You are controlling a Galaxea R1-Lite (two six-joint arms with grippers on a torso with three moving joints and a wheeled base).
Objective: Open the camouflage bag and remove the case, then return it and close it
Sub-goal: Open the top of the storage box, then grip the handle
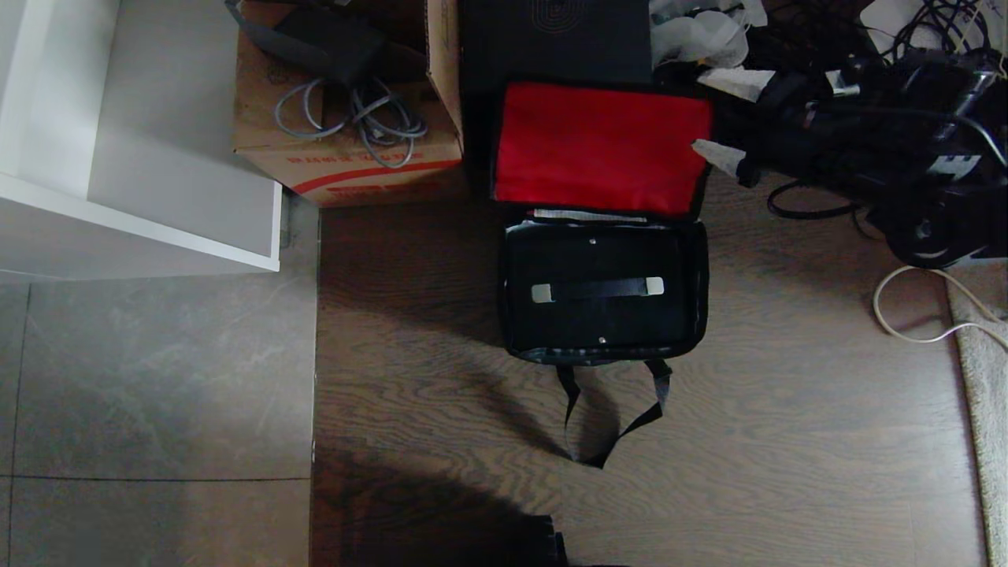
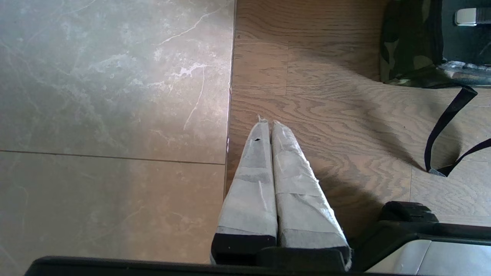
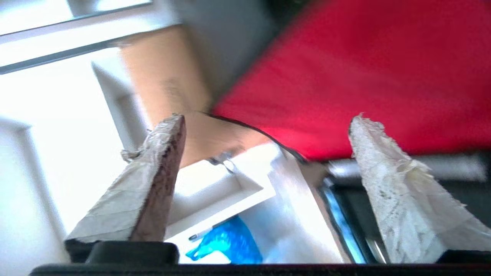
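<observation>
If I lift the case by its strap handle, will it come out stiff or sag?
The case looks like a flat hard shell, so probably stiff. Its handle sits central, so it should hang fairly level. It fills the camouflage bag closely, so the soft walls may drag.

Cardboard box [image 1: 346, 150] holding grey cables [image 1: 354, 118], white shelf [image 1: 142, 205], tangled black cables [image 1: 906, 118], rug [image 1: 984, 378]

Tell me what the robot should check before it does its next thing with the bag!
1. Camouflage bag lid open, red lining showing: ok.
2. Case lying inside the bag: ok.
3. Case handle uncovered on top: ok.
4. Right gripper open and holding nothing: ok.
5. Left gripper shut, parked over the floor away from the bag: ok.
6. Whether the next move is lifting or closing: cannot tell.
</observation>
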